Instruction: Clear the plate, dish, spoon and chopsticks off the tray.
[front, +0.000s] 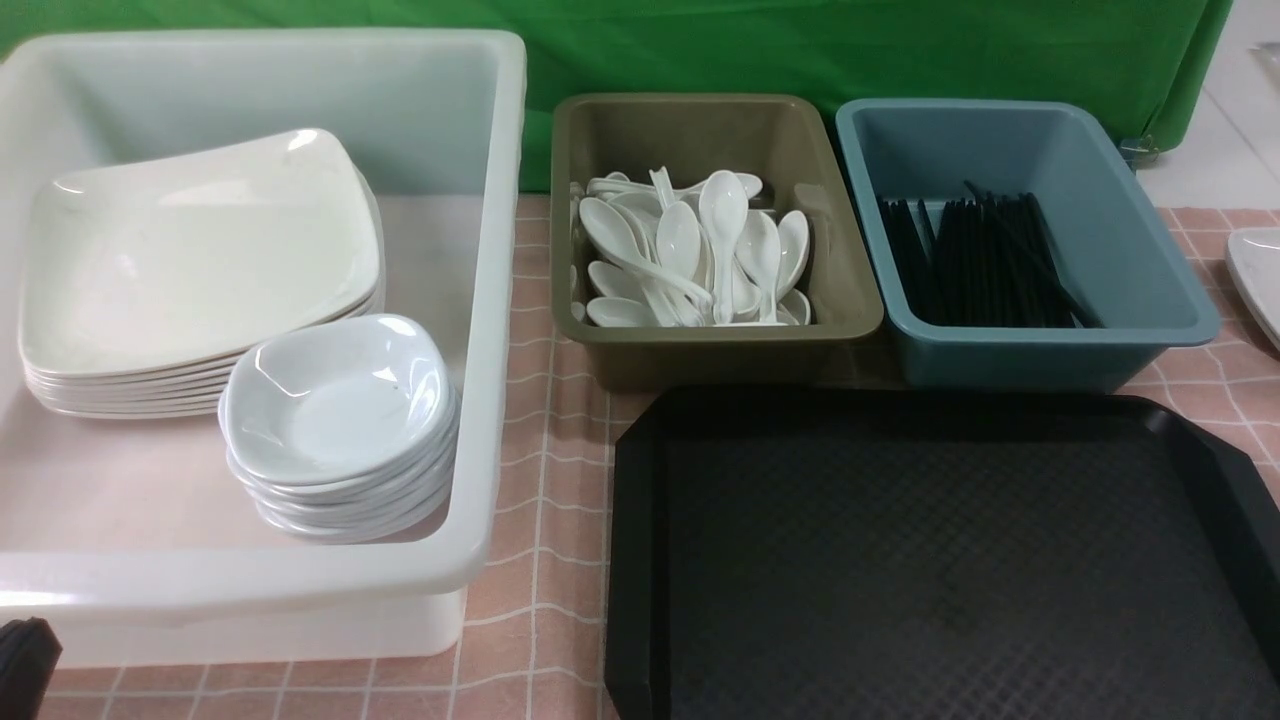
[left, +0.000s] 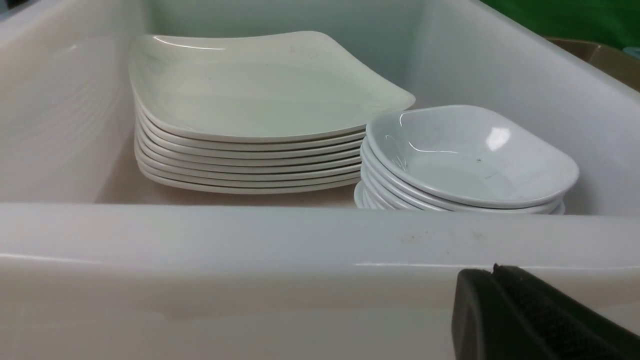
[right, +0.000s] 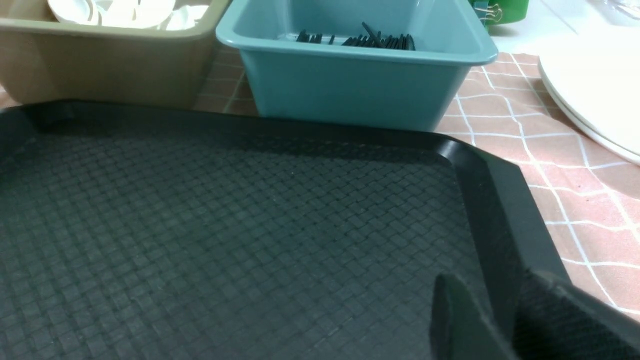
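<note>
Nearest to us the black tray (front: 940, 560) lies on the pink checked cloth (front: 545, 520), and its patterned floor is bare. Our left gripper (left: 500, 280) sits low outside the near wall of the white tub (front: 480, 420), its jaws pressed together and holding nothing. Our right gripper (right: 505, 310) hangs over the tray's near right part with its jaws standing apart, nothing between them. Inside the tub, the dish (front: 335, 395) tops a stack of dishes at the near side, just beside the plate (front: 200, 250), which tops a stack of plates farther back. Beyond the tray, the olive tub (front: 700, 345) holds a heap of white spoons (front: 700, 250), and the blue tub (front: 1150, 290) to its right holds the black chopsticks (front: 985, 265). We cannot single out the task's own spoon there.
</note>
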